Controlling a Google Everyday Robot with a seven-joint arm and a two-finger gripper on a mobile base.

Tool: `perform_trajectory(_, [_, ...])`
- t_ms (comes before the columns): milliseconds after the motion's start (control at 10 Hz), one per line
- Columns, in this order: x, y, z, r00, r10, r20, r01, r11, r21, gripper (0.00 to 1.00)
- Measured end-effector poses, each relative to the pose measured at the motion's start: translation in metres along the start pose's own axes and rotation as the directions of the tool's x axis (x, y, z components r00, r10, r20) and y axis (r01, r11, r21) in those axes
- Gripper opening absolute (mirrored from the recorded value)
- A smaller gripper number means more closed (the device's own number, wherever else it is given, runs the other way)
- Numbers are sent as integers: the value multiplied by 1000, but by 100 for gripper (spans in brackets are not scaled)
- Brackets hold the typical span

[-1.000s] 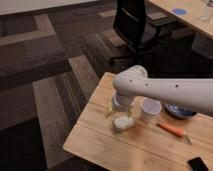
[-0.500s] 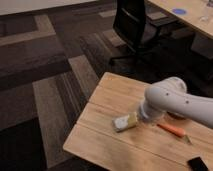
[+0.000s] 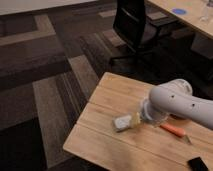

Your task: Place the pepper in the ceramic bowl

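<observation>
Arm (image 3: 180, 102) shifted slightly right, tool (image 3: 136, 119) beside pale block (image 3: 122, 122), pepper (image 3: 172, 130) unmoved

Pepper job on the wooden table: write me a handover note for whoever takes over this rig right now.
The gripper is partly hidden behind the arm's white wrist housing, which hangs low over the wooden table.
The pepper lies flat on the table just right of that housing. Nothing is seen gripping it.
The ceramic bowl does not show in this view. It may be behind the arm.
A pale block lies left of the housing.
Done: nothing yet.
Left: grasp the pepper, locate the bowl, set the pepper inside.
</observation>
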Motion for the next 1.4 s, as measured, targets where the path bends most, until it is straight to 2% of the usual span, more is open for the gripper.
perform_trajectory(200, [12, -34, -6, 997, 71, -10, -71, 997, 32, 65])
perform_trajectory(400, [28, -70, -21, 989, 148, -2, -147, 987, 63, 65])
perform_trajectory(500, [38, -93, -32, 980, 200, 12, -200, 977, 77, 65])
perform_trajectory(600, [46, -108, -36, 973, 232, 13, -232, 970, 76, 65])
perform_trajectory(800, [70, -143, -16, 952, 303, -51, -299, 952, 68, 65])
perform_trajectory(900, [75, -149, -2, 962, 258, -89, -254, 966, 54, 65])
perform_trajectory(1000, [68, -146, 2, 984, 142, -105, -137, 989, 51, 65])
perform_trajectory(1100, [48, -130, -4, 993, -78, -92, 83, 996, 45, 65])
perform_trajectory(1200, [42, -125, -7, 980, -178, -86, 182, 982, 45, 65])
perform_trajectory(1300, [32, -111, -12, 931, -353, -88, 357, 933, 38, 65])
perform_trajectory(1400, [27, -105, -14, 894, -439, -92, 444, 895, 39, 65])
